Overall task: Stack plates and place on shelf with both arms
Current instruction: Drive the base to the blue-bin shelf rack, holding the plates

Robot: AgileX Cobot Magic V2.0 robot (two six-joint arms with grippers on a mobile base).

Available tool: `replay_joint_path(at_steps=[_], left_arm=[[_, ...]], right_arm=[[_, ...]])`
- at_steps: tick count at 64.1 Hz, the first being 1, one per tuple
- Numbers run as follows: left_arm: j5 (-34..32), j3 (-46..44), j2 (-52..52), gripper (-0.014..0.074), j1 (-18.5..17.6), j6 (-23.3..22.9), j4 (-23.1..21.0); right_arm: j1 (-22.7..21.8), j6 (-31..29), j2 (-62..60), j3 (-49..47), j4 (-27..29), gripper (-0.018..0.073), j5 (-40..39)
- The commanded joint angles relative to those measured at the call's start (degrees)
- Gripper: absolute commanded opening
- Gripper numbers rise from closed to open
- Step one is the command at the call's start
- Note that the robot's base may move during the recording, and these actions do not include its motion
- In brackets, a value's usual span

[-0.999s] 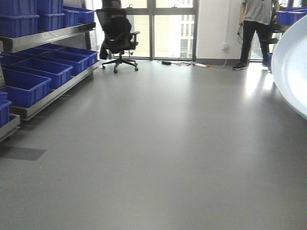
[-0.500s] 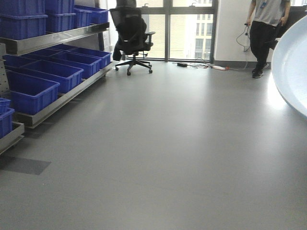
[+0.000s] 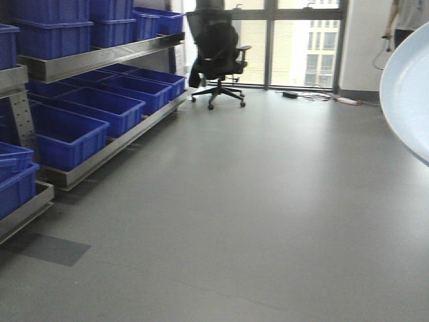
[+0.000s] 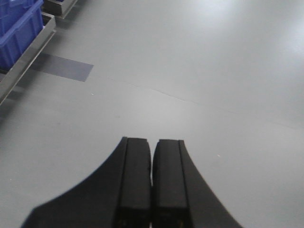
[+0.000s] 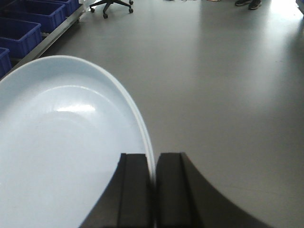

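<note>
Here we see the right gripper (image 5: 154,161) pinching a plate (image 5: 61,142) by the rim; the left gripper (image 4: 152,145) is pressed together (over grey floor (image 4: 199,71)); the shelf (image 3: 100,57) with blue crates (image 3: 67,137) stands apart.

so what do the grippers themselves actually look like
Both look alike from the wrist cameras. The left gripper and right gripper each have two matte black fingers, squared blocks at the tips that flare outward in a curve toward the base. No cables or markings show; the arms themselves are out of view.
</note>
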Motion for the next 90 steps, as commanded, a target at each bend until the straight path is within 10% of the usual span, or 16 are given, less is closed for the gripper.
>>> replay_joint_path(at_steps=[1,90], left_arm=[[-4.10,-1.66,-0.05,0.0082,0.13,-0.43,0.09],[-4.10,-1.66,-0.05,0.0082,0.13,-0.43,0.09]], right_arm=[[-0.29,-0.15,0.25,-1.81,-0.28,0.0048,-6.23],[-0.29,-0.15,0.25,-1.81,-0.28,0.0048,-6.23]])
